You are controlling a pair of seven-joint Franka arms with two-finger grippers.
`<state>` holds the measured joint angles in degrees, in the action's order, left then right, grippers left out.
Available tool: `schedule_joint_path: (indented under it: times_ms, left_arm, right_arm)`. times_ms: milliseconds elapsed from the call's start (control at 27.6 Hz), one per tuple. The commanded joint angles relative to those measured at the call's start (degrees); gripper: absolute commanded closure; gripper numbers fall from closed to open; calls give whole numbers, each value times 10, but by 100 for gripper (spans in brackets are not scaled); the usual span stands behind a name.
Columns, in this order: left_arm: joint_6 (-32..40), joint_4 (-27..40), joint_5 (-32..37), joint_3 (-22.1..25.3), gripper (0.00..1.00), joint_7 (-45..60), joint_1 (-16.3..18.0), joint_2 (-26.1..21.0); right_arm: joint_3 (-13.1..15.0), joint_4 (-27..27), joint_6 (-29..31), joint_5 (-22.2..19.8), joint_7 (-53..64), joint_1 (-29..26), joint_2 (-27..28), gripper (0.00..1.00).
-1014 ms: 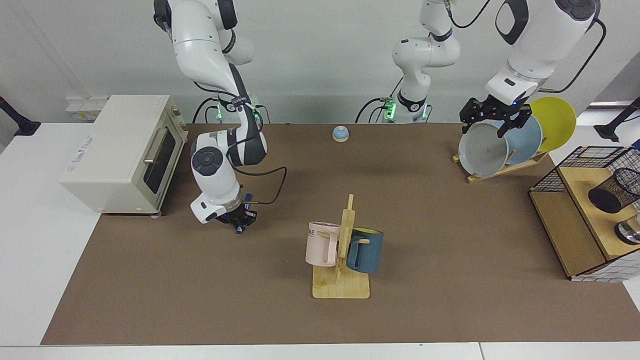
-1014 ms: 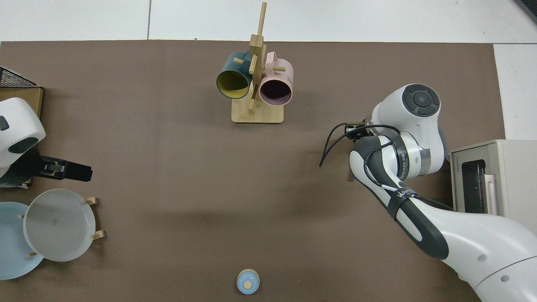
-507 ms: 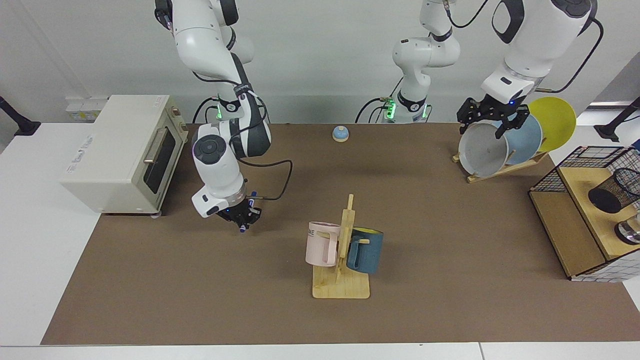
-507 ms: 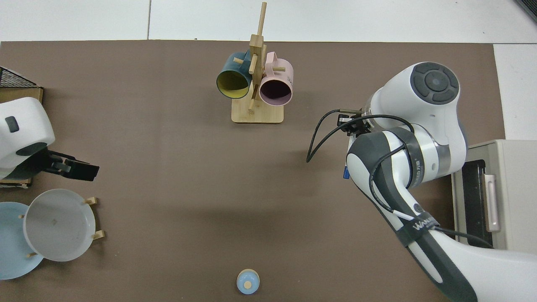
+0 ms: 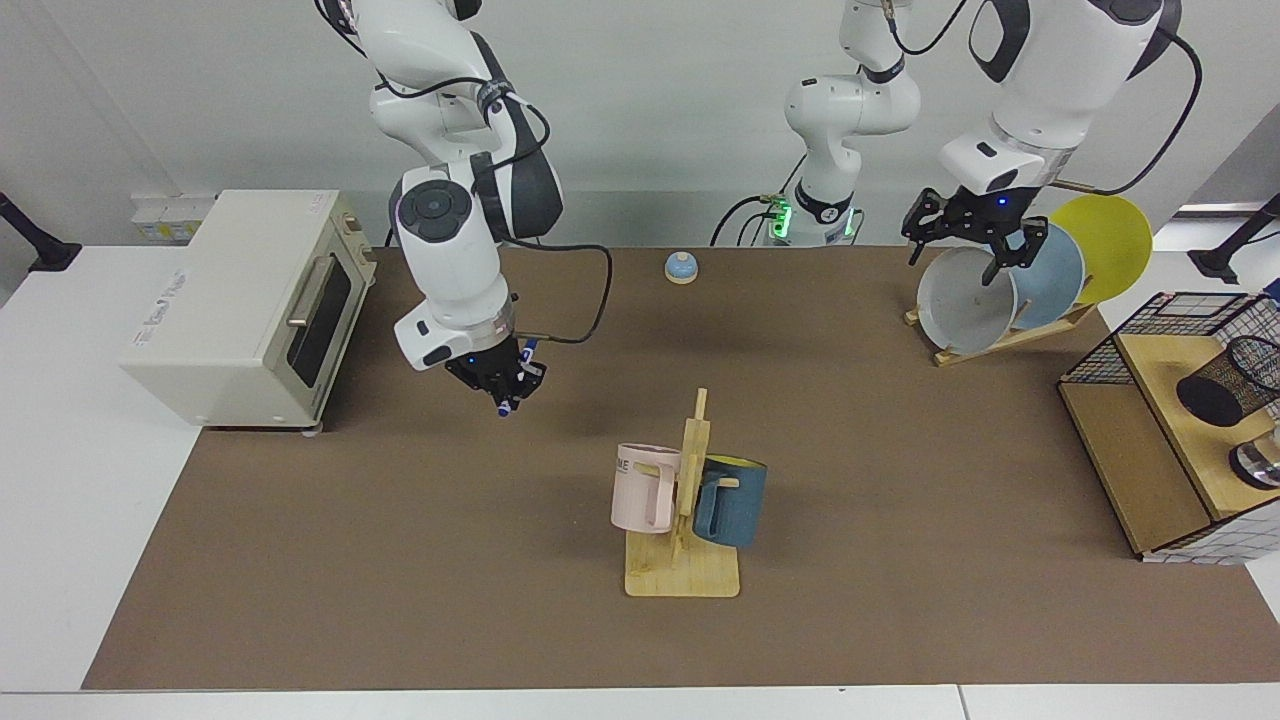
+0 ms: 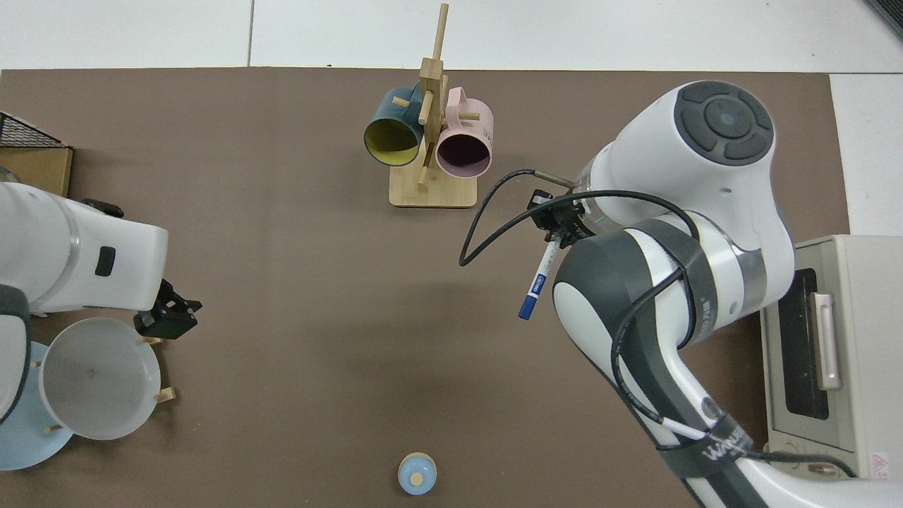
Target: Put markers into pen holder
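Above the mat near the toaster oven (image 5: 245,300), right gripper (image 5: 503,385) is lifting higher — jaws pinching the marker (image 6: 535,286), now airborne; pen holder (image 5: 1225,380) far across. Left gripper (image 5: 968,235) is moving and turning, jaws spread, by the plates (image 5: 1000,290).

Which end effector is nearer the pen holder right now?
Left. The left end effector hangs over the plate rack, nearer the pen holder. The right end effector, holding the marker, is across the table.
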<state>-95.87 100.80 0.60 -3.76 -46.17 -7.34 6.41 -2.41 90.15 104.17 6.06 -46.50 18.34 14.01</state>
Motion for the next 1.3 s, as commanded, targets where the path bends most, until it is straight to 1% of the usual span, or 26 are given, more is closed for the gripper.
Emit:
schedule_joint_path:
  times_ms: [0, 145, 290, 434, 543, 615, 796, 977, 1086, 1267]
  left_arm:
    - [0, 7, -25, 5, 0, -60, -10, 5]
    - [-5, 11, -100, 9, 0, -101, -4, 6]
    - [-13, 14, -139, 9, 0, -105, -7, 6]
    - [-48, 43, -196, 9, 0, -104, -8, 13]
    - [-77, 72, -238, 7, 0, -105, -11, 25]
    - [-101, 90, -251, 1, 0, -104, -15, 30]
    - [-129, 98, -255, -20, 0, -100, -51, 33]
    - [-157, 124, -261, -22, 0, -99, -72, 40]
    - [-176, 136, -273, -22, 0, -99, -77, 41]
    - [-182, 141, -277, -28, 1, -96, -83, 41]
  right_arm:
    - [0, -17, -11, 38, -66, 10, 6, 100]
    - [2, -47, 0, 73, -136, 18, 9, 100]
    - [0, -50, 12, 95, -172, 29, 10, 100]
    - [0, -49, 35, 119, -222, 43, 10, 100]
    - [0, -47, 44, 123, -266, 59, 10, 100]
    - [0, -47, 45, 127, -280, 64, 8, 100]
    - [-1, -44, 52, 142, -334, 72, 10, 100]
    - [-1, -31, 76, 146, -379, 77, 15, 100]
    - [-1, -28, 79, 152, -393, 79, 15, 100]
    - [-1, -25, 79, 166, -405, 79, 15, 100]
